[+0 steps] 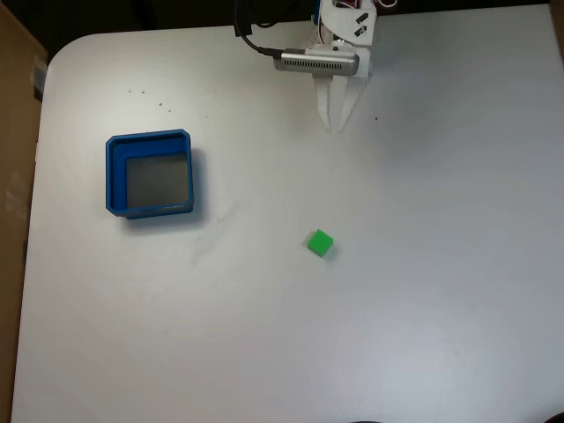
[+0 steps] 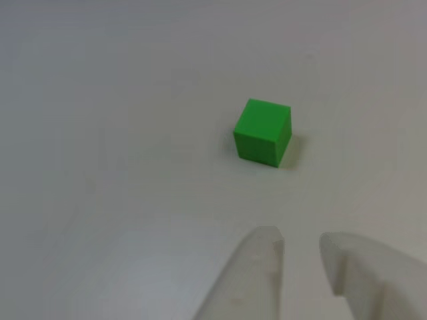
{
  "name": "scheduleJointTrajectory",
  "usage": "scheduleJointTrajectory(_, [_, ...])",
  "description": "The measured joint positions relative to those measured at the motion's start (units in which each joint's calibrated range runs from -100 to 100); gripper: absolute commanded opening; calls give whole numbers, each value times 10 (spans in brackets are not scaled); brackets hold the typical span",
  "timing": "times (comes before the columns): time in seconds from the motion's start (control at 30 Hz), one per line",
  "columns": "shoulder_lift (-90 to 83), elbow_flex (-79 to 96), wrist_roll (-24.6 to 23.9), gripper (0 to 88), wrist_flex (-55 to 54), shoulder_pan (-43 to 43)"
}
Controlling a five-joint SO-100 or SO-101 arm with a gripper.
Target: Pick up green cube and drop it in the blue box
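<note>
the white counter (image 1: 423,308) carries all things. in the fixed view its near edge is at the bottom of the picture and its far edge at the top.

nearest to the near edge is the cube (image 1: 321,243). it is small and green, and it rests flat on the counter, close to the middle, touching nothing. in the other view the cube (image 2: 263,131) stands a little turned, so one corner edge faces the camera, and it lies beyond the white fingertips (image 2: 263,257).

farther back, toward the left edge in the fixed view, is the box (image 1: 113,176). it is blue with thick walls and a grey floor, and nothing lies in it. it is well apart from the cube.

at the far edge is the gripper (image 1: 336,129). it hangs above the counter with its tips pointing toward the cube. the jaws are only narrowly apart, with a small gap between the tips, and they hold nothing. the gripper is well apart from both cube and box.
</note>
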Motion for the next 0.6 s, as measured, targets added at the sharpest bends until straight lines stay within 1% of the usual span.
scheduleJointTrajectory(0.33, [251,-238,0,18,0,1])
scheduleJointTrajectory(0.6, [408,-376,0,18,0,1])
